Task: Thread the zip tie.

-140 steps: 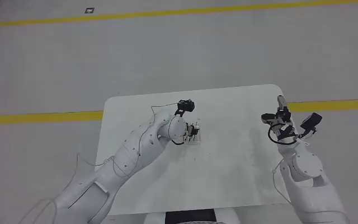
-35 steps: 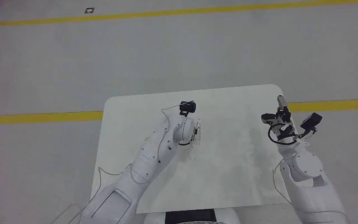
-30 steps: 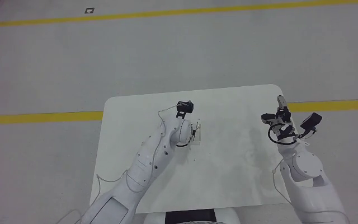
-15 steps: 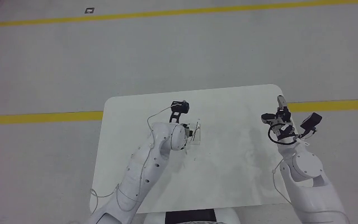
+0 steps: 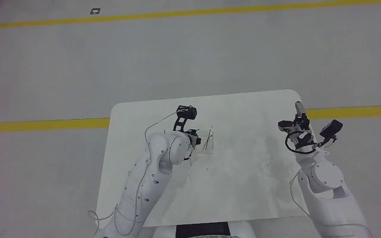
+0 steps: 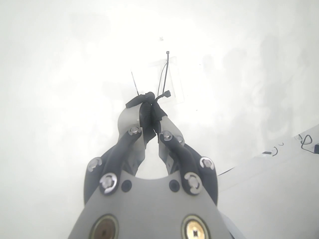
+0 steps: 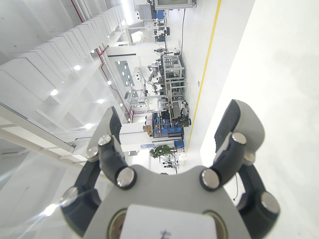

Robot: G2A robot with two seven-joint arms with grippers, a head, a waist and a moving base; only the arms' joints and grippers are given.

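Left wrist view: left end effector clenched on zip tie, tie head pointing to the right.

The worktop is plain white, with faint grey smudges. The zip tie is black, a thin dark line against a clear, colourless plate whose edges show pale. The left tool has light grey fingers, black pads and black links, with silver pins. The right tool shows the same grey, black and silver. Both arms are glossy white with thin pale cables. The floor is pale grey, crossed by yellow lines, and carries one small black square marker.
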